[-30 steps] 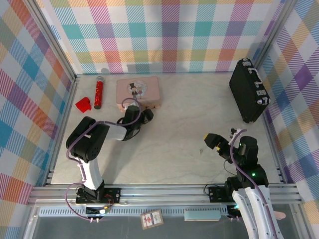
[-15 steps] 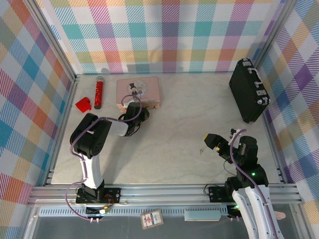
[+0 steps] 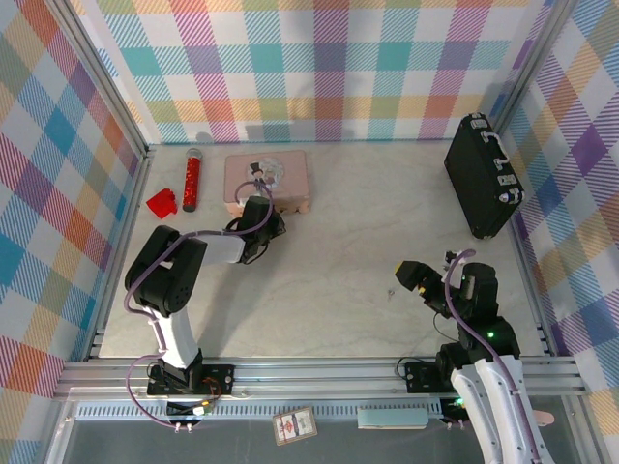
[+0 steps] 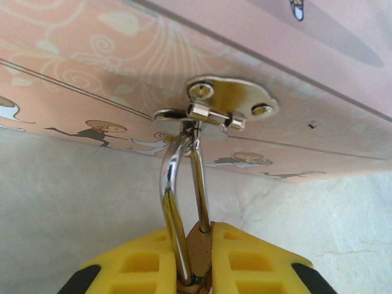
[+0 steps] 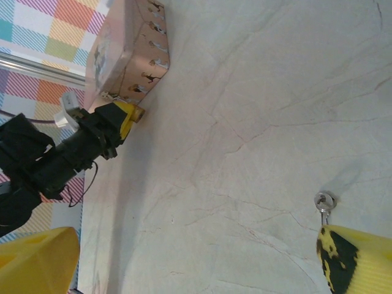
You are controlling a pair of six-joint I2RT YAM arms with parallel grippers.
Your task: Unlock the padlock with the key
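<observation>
Bench (image 3: 338,222) first: a pink tin (image 3: 266,174) sits at eleven o'clock on it. Left gripper (image 4: 195,260) is at the tin's front, jaws clamped on the brass padlock (image 4: 167,184), probably to steady it where its shackle hangs through the hasp (image 4: 229,101). Right gripper (image 3: 414,275), at four o'clock, has jaws spread beside the key (image 5: 323,203), which lies flat on the bench, apparently for pickup.
</observation>
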